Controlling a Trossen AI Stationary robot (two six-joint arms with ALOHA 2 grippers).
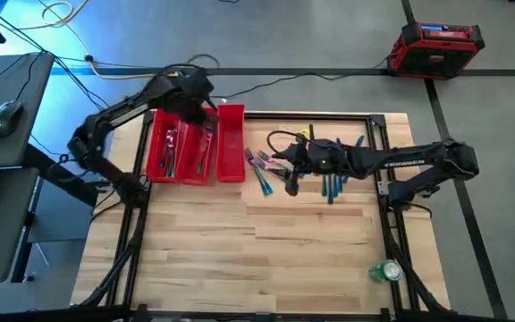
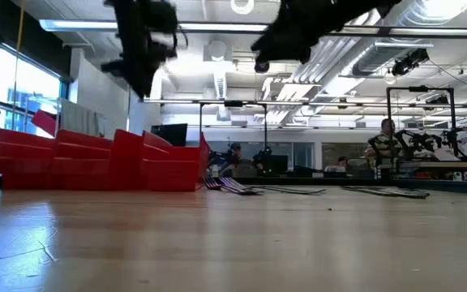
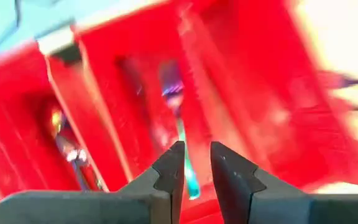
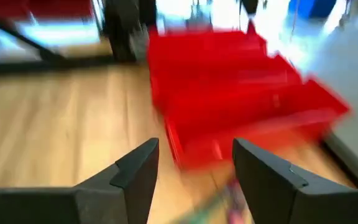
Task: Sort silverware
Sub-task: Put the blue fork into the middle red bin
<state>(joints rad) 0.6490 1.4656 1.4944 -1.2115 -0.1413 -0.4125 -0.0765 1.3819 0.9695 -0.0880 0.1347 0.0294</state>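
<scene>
A pale wood counter (image 1: 240,250) in an open workshop with ceiling ducts and strip lights; a person (image 2: 386,146) sits among equipment far behind it. A red-and-black case (image 1: 437,46) stands on the grey floor beyond the counter, and a green can (image 1: 386,270) lies near the counter's front right corner.

The red three-compartment tray (image 1: 231,148) sits at the back left. Its left and middle compartments hold some silverware, blurred and partly hidden by the left arm, so the pieces cannot be counted; the right compartment shows only red. More silverware (image 1: 263,170) lies loose on the wood right of the tray, with other teal-handled pieces half covered by the right arm.

The left tool (image 1: 206,112) hangs over the tray's middle compartment, fingers (image 3: 169,174) nearly closed on a narrow gap, holding nothing. The right tool (image 1: 286,170) hovers above the loose pile, fingers (image 4: 138,168) spread wide and empty, facing the tray.
</scene>
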